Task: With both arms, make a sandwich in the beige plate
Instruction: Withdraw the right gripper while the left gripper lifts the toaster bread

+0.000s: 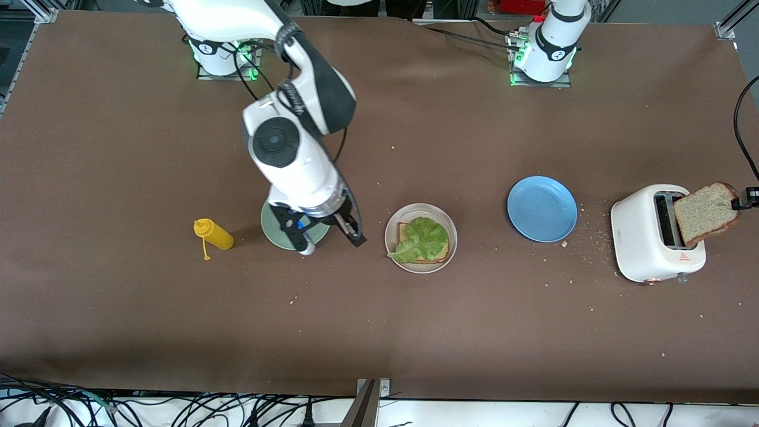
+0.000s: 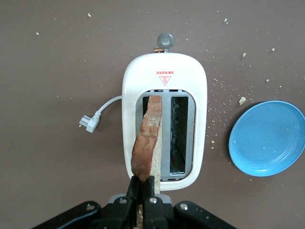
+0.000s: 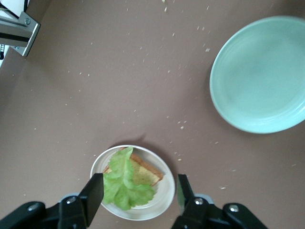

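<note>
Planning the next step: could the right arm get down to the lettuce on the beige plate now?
Probably yes: the right gripper hangs open beside the beige plate, and nothing covers the lettuce.

The tabletop [image 1: 118,148] has a matt brown cover that looks like cloth, with crumbs on it. The beige plate [image 1: 394,224], the blue plate [image 1: 542,209] and the mint-green plate [image 3: 259,71] are smooth and glossy. The toaster [image 1: 640,237] looks like smooth white plastic. The bread slice [image 1: 707,212] is rough and porous. The lettuce leaf [image 1: 422,239] is ruffled.
</note>
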Action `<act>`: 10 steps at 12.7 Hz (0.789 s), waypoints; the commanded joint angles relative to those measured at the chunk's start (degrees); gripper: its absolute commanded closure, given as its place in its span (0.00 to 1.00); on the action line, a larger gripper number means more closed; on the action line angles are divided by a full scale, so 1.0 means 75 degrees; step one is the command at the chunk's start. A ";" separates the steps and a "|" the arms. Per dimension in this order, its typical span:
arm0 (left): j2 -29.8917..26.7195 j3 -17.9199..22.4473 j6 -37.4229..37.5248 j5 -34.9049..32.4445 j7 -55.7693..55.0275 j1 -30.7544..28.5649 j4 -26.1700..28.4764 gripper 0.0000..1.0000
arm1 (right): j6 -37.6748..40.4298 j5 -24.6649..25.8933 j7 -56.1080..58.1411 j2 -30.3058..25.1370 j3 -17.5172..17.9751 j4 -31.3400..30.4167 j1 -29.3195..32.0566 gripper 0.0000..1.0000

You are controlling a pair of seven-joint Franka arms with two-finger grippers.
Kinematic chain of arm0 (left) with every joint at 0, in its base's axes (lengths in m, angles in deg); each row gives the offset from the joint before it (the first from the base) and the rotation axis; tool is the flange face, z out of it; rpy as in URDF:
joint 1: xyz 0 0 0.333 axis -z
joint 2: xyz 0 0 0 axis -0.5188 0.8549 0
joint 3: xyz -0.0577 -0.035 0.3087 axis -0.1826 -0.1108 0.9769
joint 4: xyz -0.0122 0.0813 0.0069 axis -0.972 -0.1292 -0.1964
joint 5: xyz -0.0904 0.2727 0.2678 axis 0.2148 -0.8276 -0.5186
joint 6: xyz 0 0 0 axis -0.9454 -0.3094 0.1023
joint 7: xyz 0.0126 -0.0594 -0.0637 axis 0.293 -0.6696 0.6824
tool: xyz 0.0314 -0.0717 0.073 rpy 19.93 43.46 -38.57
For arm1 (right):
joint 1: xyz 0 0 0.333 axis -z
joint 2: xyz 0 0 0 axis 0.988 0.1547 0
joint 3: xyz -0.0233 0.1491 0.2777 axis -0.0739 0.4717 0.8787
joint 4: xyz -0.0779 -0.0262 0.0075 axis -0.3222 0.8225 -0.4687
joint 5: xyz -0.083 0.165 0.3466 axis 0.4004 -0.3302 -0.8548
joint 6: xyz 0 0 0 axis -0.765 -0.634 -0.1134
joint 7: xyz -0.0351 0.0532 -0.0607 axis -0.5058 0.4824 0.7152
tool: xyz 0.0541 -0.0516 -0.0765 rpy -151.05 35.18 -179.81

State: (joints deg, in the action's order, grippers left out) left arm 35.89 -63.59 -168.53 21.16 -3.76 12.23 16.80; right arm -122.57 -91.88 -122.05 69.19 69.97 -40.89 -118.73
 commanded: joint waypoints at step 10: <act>0.0454 -0.1378 0.1866 0.2403 -0.1636 0.0998 -0.1452 1.00 | 0.2662 0.0002 0.8809 -0.1439 -0.1866 -0.0901 0.1150 0.26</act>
State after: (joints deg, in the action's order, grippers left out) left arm 36.33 -73.38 -155.28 34.44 -12.27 16.17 6.73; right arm -102.65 -91.91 -64.64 61.44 58.52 -42.92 -109.49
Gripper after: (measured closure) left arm 0.938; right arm 0.269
